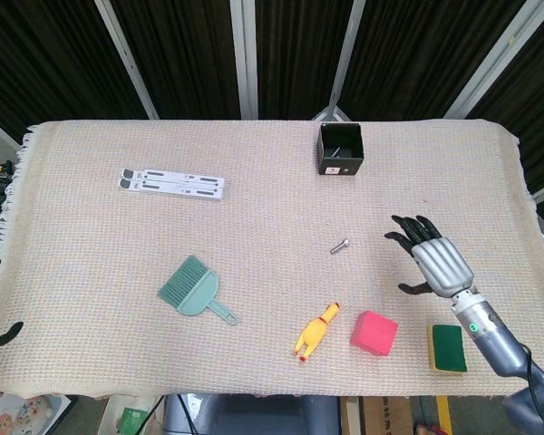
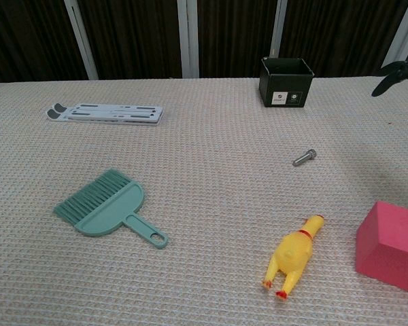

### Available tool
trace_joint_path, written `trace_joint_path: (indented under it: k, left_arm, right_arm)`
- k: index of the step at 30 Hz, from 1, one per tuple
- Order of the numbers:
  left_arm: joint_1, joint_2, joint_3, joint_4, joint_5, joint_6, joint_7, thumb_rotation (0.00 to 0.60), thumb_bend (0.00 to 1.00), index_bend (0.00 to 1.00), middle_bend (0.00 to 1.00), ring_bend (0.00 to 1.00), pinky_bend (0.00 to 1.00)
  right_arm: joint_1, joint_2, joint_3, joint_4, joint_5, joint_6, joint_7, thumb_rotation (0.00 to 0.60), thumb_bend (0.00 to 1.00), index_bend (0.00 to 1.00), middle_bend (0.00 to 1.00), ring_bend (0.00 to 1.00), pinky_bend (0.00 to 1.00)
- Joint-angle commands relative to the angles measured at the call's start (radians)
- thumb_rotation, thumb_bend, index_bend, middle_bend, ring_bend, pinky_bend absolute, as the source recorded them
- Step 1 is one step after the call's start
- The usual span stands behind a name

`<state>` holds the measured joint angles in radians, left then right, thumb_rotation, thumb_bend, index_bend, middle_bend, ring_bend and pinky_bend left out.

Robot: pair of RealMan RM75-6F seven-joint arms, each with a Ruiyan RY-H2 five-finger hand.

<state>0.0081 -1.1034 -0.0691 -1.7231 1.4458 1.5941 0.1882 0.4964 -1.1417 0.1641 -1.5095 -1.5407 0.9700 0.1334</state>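
Observation:
My right hand [image 1: 432, 257] hovers open above the cloth, fingers spread and holding nothing; its dark fingertips [image 2: 394, 70] just enter the chest view at the right edge. It is nearest the pink cube [image 1: 374, 333] [image 2: 390, 245] below it and the small bolt [image 1: 339, 245] [image 2: 304, 157] to its left. A green and yellow sponge [image 1: 448, 348] lies by the front edge under the forearm. Only a dark fingertip of my left hand [image 1: 2, 336] shows at the far left edge, above the table; its state is unreadable.
A yellow rubber chicken [image 1: 315, 331] [image 2: 292, 257] lies left of the cube. A teal hand brush [image 1: 193, 289] [image 2: 107, 210] sits mid-left, a flat white folding stand [image 1: 172, 183] [image 2: 106, 112] at the back left, and a black open box [image 1: 342, 149] [image 2: 286, 81] at the back.

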Motion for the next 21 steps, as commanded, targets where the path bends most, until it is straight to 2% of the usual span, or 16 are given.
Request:
trace_joint_path:
  k: [1,5,10,16,21]
  left_arm:
    - [-0.001,0.0,-0.002,0.001,-0.003,-0.001,0.001,0.6,0.23,0.11,0.0,0.0,0.0]
    - [-0.003,-0.003,-0.003,0.0,-0.009,-0.005,0.009,0.6,0.24,0.11,0.0,0.0,0.0]
    - [-0.003,-0.008,-0.002,-0.001,-0.009,-0.003,0.023,0.6,0.24,0.11,0.0,0.0,0.0]
    - [-0.004,-0.013,-0.008,-0.001,-0.021,-0.003,0.034,0.6,0.24,0.11,0.0,0.0,0.0]
    - [-0.01,-0.018,-0.012,0.001,-0.029,-0.011,0.045,0.6,0.24,0.11,0.0,0.0,0.0]
  right_arm:
    - [0.101,-0.007,0.032,0.026,0.063,-0.13,-0.024,0.6,0.08,0.26,0.05,0.1,0.07]
    - [0.164,-0.047,0.043,0.072,0.097,-0.202,-0.053,0.6,0.08,0.29,0.05,0.12,0.12]
    - [0.225,-0.105,0.054,0.136,0.147,-0.273,-0.066,0.6,0.07,0.3,0.05,0.13,0.13]
    - [0.275,-0.17,0.054,0.204,0.193,-0.326,-0.081,0.6,0.08,0.32,0.06,0.14,0.14]
    - [0.298,-0.238,0.042,0.274,0.21,-0.331,-0.095,0.6,0.09,0.38,0.08,0.17,0.16]
